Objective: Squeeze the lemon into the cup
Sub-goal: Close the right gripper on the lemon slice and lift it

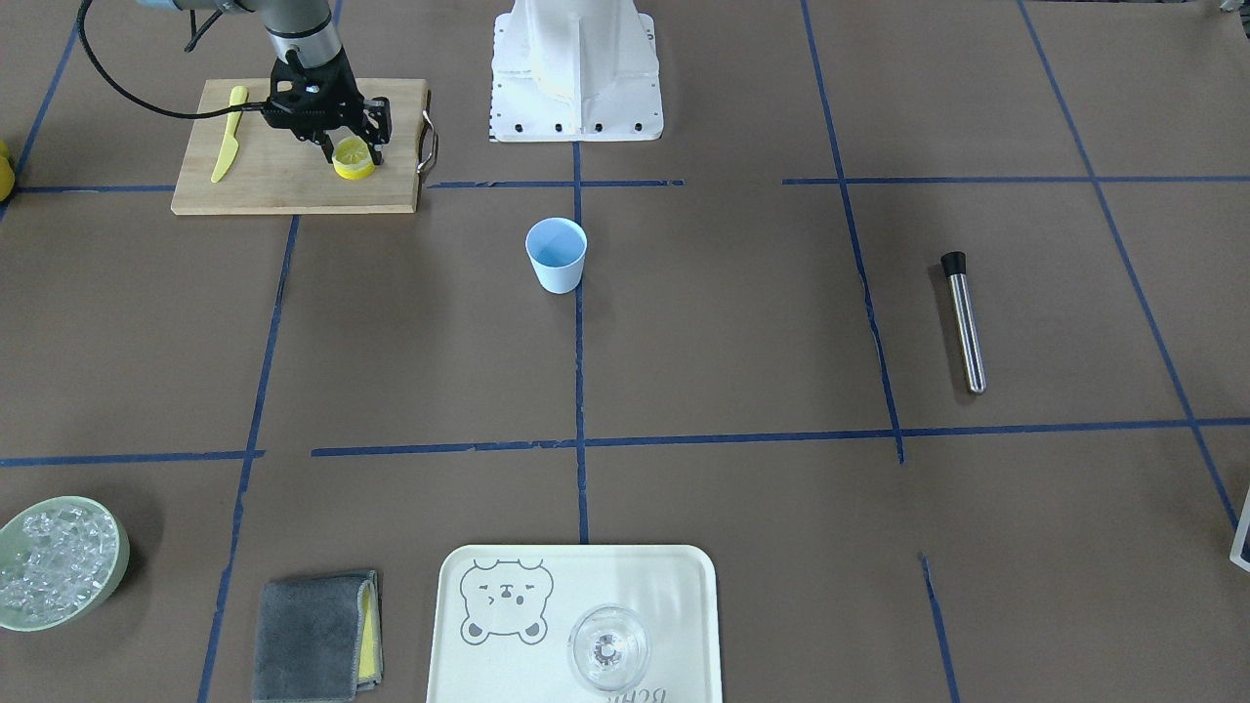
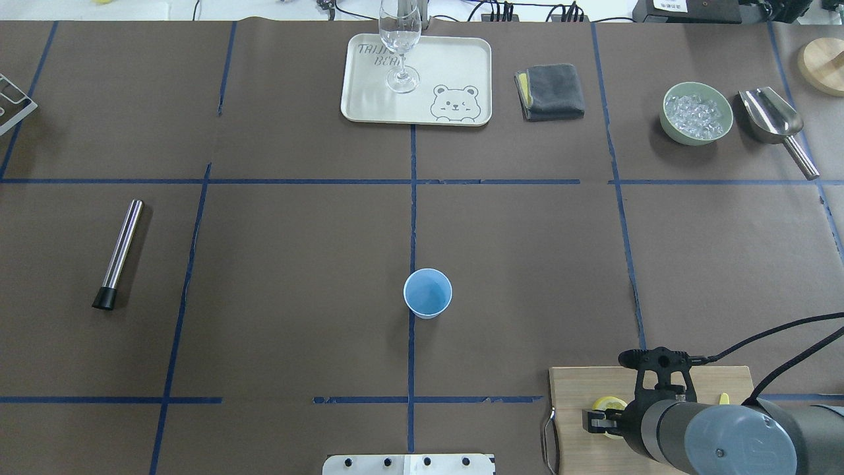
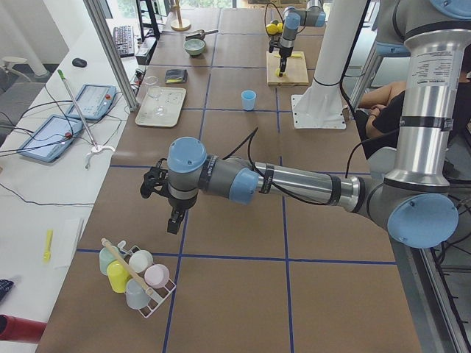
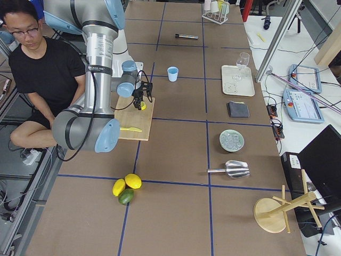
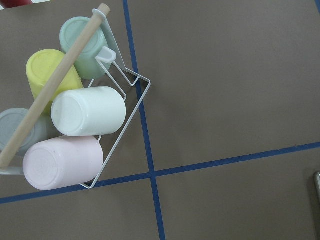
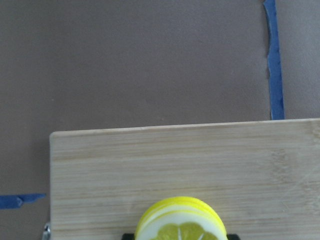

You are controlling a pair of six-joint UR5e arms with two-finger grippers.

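Observation:
A stack of thin lemon slices (image 1: 354, 159) lies on the wooden cutting board (image 1: 283, 186) at the robot's right. My right gripper (image 1: 352, 154) points down over it, with one finger against each side of the stack. The lemon rests on the board and also shows in the right wrist view (image 6: 180, 225). The light-blue cup (image 1: 557, 256) stands upright and empty at the table's centre, well apart from the board; it also shows in the overhead view (image 2: 428, 293). My left gripper (image 3: 174, 219) hangs over the far left end of the table; it is wide open.
A yellow plastic knife (image 1: 229, 146) lies on the board. A steel muddler (image 1: 965, 327) lies on the robot's left. A tray (image 1: 674, 576) with a clear glass (image 1: 607, 646), a grey cloth (image 1: 312, 635) and a bowl of ice (image 1: 59, 561) line the far side. A wire rack of cups (image 5: 75, 115) sits below the left wrist.

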